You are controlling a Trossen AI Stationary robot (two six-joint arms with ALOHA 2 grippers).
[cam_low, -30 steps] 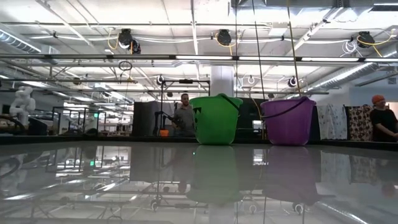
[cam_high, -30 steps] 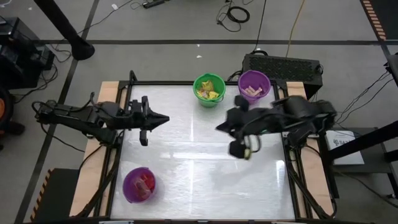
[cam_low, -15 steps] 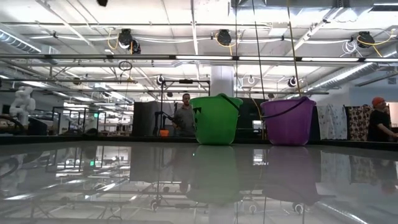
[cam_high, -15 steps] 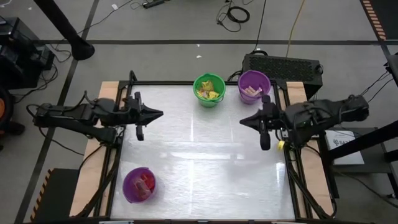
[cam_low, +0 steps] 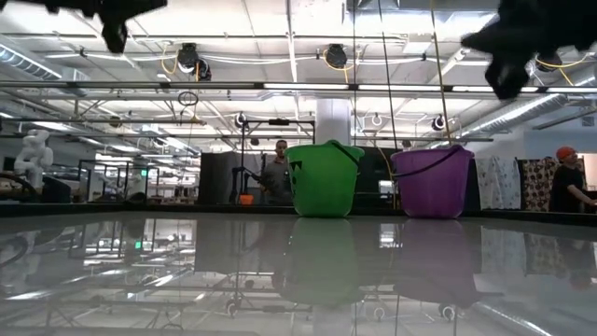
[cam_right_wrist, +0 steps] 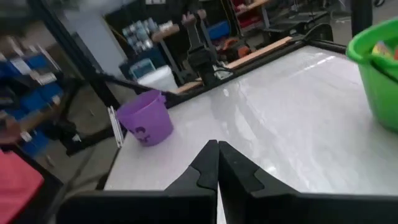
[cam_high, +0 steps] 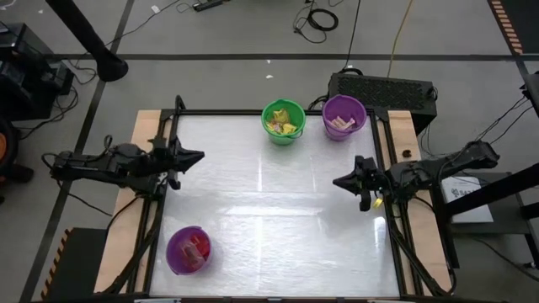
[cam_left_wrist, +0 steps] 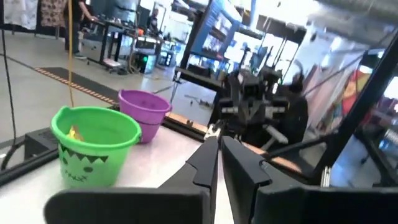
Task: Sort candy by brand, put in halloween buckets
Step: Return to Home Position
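High view: left gripper (cam_high: 195, 156) is over the left edge of the table (cam_high: 269, 219), tips pointing inward. Right gripper (cam_high: 339, 181) is over the right edge, tips pointing back at it, wide bare table between the two. Green bucket (cam_high: 283, 122) and far purple bucket (cam_high: 344, 116) stand side by side at the far edge, beyond and between both sets of tips, closer to the right one. Yellow candy (cam_high: 285, 127) is in the green, tan candy (cam_high: 341, 124) in the far purple. Near purple bucket (cam_high: 188, 250) is at the near left corner, well to the near side of the left tips, red candy (cam_high: 197, 246) inside.

Low view: both far buckets upright on the table. Dark arm parts in the two top corners, well above the buckets. Two people (cam_low: 277, 174) in the room behind.

Left wrist view: fingers (cam_left_wrist: 205, 168) pressed together, only a thin slit, holding nothing. Green and far purple buckets ahead and off to one side; right arm straight beyond the tips.

Right wrist view: fingers (cam_right_wrist: 202, 171) closed tip to tip, empty. Near purple bucket ahead across the table, green bucket close by at the side.
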